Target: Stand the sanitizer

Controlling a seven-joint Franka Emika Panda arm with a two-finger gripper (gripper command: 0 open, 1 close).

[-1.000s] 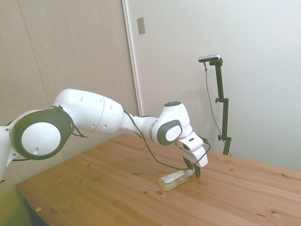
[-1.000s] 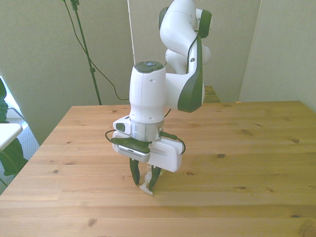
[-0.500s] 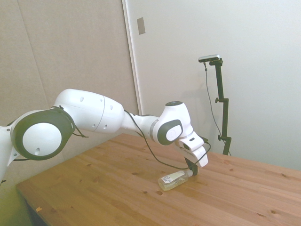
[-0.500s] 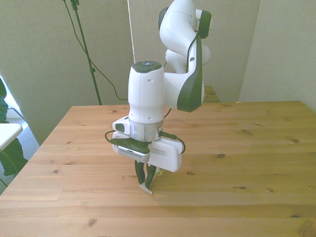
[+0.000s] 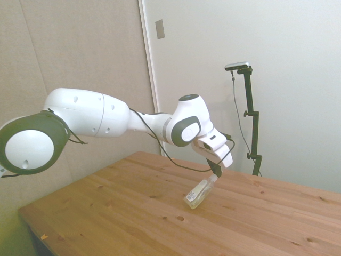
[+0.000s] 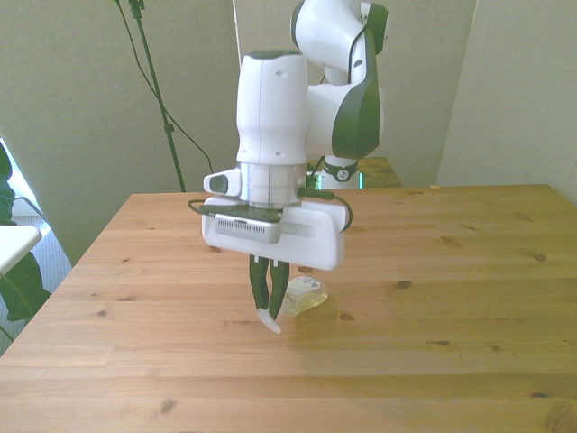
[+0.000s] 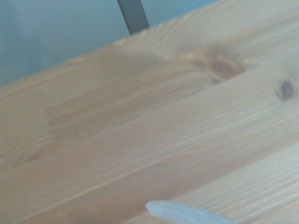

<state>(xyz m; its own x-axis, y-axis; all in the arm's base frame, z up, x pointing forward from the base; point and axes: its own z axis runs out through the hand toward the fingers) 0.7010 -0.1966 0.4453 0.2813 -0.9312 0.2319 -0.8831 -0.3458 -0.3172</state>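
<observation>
Side view had my fingers (image 5: 216,171) pinched on the sanitizer (image 5: 200,192) by its pump top, bottle slung tilted below them, long axis slanting down toward the arm's side, base just over the bench (image 5: 133,213). I reckoned uprighting came next.

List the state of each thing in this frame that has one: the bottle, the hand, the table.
sanitizer: tilted, pump end raised and held, base end low near the table; contact with the wood cannot be told; not yet upright.
hand: shut on the sanitizer's pump top, pointing down over the table.
table: bare wood around the sanitizer.
</observation>
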